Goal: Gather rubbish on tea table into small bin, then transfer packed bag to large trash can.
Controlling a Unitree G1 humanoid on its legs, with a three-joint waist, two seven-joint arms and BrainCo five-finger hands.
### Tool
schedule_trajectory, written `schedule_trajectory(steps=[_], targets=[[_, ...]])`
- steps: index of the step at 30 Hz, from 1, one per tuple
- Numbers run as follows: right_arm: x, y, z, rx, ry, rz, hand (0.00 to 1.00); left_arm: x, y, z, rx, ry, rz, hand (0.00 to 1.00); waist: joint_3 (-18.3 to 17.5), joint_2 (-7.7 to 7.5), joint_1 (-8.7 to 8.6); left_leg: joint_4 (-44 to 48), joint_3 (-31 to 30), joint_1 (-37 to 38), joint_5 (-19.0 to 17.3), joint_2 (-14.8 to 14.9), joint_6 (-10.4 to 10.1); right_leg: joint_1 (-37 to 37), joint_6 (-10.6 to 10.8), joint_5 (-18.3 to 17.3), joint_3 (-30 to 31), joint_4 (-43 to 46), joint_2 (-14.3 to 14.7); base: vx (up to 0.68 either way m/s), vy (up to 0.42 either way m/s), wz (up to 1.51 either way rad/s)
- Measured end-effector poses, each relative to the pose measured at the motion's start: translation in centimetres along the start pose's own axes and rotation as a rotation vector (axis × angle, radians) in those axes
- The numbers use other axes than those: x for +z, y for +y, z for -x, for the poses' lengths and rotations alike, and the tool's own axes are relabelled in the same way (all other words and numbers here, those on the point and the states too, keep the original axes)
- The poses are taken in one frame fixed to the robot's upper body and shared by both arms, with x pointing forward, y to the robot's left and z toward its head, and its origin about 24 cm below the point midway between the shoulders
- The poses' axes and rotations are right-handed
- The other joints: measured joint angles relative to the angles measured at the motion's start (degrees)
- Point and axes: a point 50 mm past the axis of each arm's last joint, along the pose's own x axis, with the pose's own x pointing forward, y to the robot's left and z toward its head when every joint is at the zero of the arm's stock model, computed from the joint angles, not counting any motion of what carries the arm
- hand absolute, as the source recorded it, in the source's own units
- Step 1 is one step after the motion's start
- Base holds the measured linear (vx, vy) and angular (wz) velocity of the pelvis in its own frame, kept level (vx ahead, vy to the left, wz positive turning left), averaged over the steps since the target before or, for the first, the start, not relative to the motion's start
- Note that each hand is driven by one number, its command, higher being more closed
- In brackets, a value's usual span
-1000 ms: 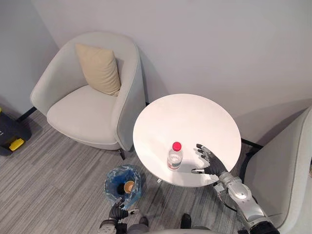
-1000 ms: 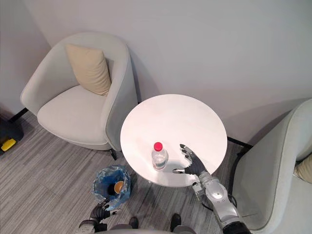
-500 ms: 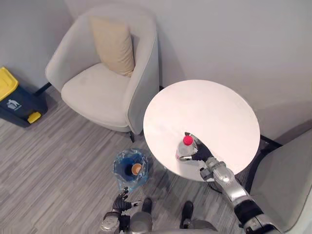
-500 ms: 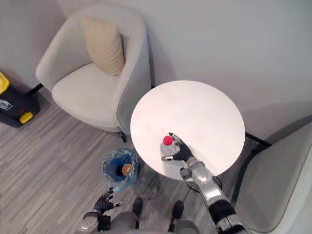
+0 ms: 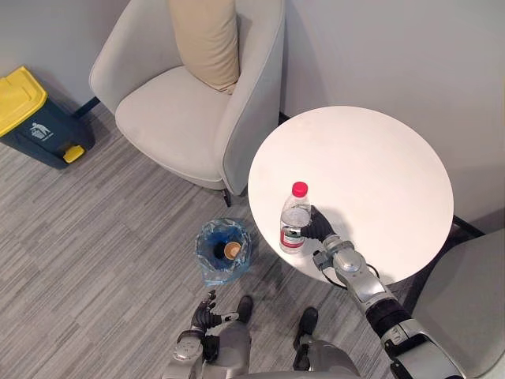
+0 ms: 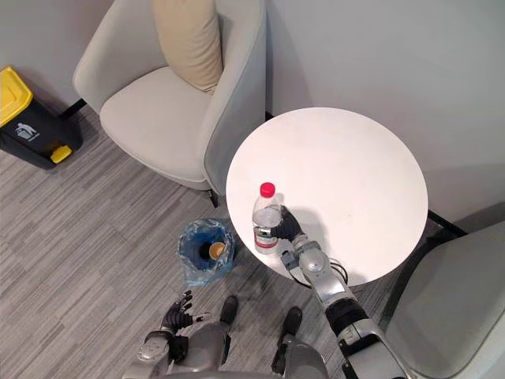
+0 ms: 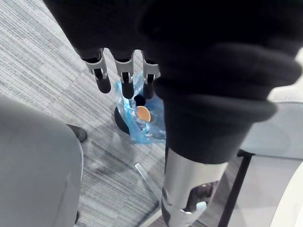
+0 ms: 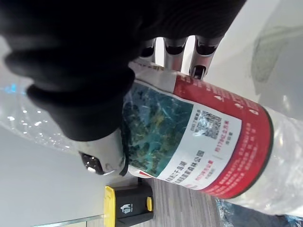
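Bottom centre of the left eye view: left hand (image 5: 203, 306) is hanging low with fingers relaxed, holding nothing. The left wrist view is adding its straight fingers (image 7: 124, 77) above the small bin (image 5: 223, 251), blue-bagged, with a paper cup (image 7: 143, 113) lying inside. Centre frame: right hand (image 5: 319, 228) is grasping the bottle (image 5: 294, 219), upright at the tea table (image 5: 371, 158) near-left edge. The right wrist view is supplying fingers and thumb wrapped round its label. Whether the base is touching: cannot tell. Upper frame: armchair (image 5: 177, 110) with cushion (image 5: 207, 35). Upper left: large trash can (image 5: 35, 118), yellow-lidded.
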Motion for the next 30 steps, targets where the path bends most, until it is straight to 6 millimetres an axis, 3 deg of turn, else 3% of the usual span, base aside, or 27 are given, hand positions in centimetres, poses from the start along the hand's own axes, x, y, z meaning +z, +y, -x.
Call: schedule_trajectory(steps=[7,15,17,19,22,30], targets=[[0.6,-0.8,0.5,-0.048,-0.04,-0.023,1.0,0.3,-0.2,-0.1,-0.002,-0.008,0.01,0.0,0.2,0.02,-0.18,0.0,0.1,0.2,0.1,0.0,0.0,0.0,0.1,-0.1,0.1,0.4,-0.1,0.0,0.0,0.0],[3.0,-1.3,3.8,-0.12,-0.201,-0.098,1.0,0.3,-0.2,-0.1,-0.005,-0.013,0.013,0.0,0.1,-0.27,-1.0,-1.9,1.2,2.5,0.6,0.3,0.0,0.6,0.0,-0.3,1.4,0.8,-0.1,-0.01,0.008,-0.08],[3.6,-1.1,4.7,-0.136,-0.235,-0.126,1.0,0.3,-0.2,-0.1,-0.004,-0.011,0.012,0.0,-0.1,-0.58,-1.99,-2.1,1.7,3.3,0.6,0.3,0.0,1.1,0.0,-0.3,1.9,0.8,-0.1,-0.01,0.017,-0.11],[3.9,-0.9,5.5,-0.141,-0.26,-0.144,1.0,0.3,-0.2,0.0,-0.005,-0.009,0.011,0.0,-0.7,-1.2,-3.08,-2.2,1.9,3.5,0.6,0.3,0.0,1.2,0.1,-0.3,2.1,0.7,-0.1,-0.01,0.012,-0.06],[4.1,-0.6,6.2,-0.147,-0.275,-0.161,1.0,0.1,-0.2,0.0,-0.013,-0.003,0.009,0.0,-1.6,-2.16,-3.33,-2.3,2.8,4.2,0.6,0.5,0.0,1.5,0.0,-0.2,2.9,0.6,0.1,-0.01,0.005,-0.13],[4.9,0.0,7.8,-0.152,-0.326,-0.121,1.0,-1.4,-0.1,0.4,-0.018,0.052,0.003,0.0,-4.6,-2.01,-3.91,-3.3,3.7,6.4,0.5,0.7,0.0,3.4,0.0,0.1,3.6,-0.7,0.4,0.0,0.002,-0.05]])
